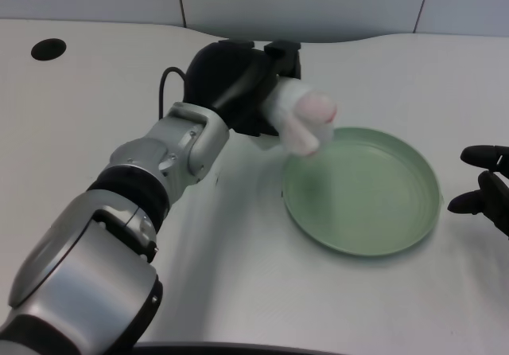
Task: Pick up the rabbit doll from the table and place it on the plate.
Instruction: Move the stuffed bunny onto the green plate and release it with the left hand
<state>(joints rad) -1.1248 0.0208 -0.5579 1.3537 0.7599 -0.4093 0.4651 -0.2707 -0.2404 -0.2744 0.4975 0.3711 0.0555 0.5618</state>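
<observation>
Fingers point(274, 72): black, matte, wrapped round the back part of the rabbit doll point(305, 120), pinching it from above and behind. Individual finger positions hard to separate against the dark palm; the grip itself is plain.

Rabbit doll: soft, plush-looking, white body with pale pink patches at the outer end. Outline blurred, so finer detail of ears or face cannot be told. It is off the surface, carried in the air, its free end sticking out toward the right and hanging over the upper-left rim of the plate point(362, 192). Whether it touches the rim cannot be told; it appears above it.

Left hand point(242, 84): bulky black housing, rounded at the back, a thin black cable looping off its left side. Behind it the left forearm point(171, 152) runs down to the lower left: brushed silver shells, smooth and curved, with black ribbed joints between the segments. It casts a soft grey shadow to its right.

Plate: round, shallow, pale green, smooth with a faint sheen, a raised lip all round. Lies flat, right of centre.

Surface point(95, 108): white, matte, smooth. A small dark oval hole point(48, 48) sits at upper left, well apart from the arm. Pale grey wall panels point(302, 1) with dark seams stand behind the far edge.

Right hand point(487, 186): black fingertips at the right edge, near the plate, not touching it.
</observation>
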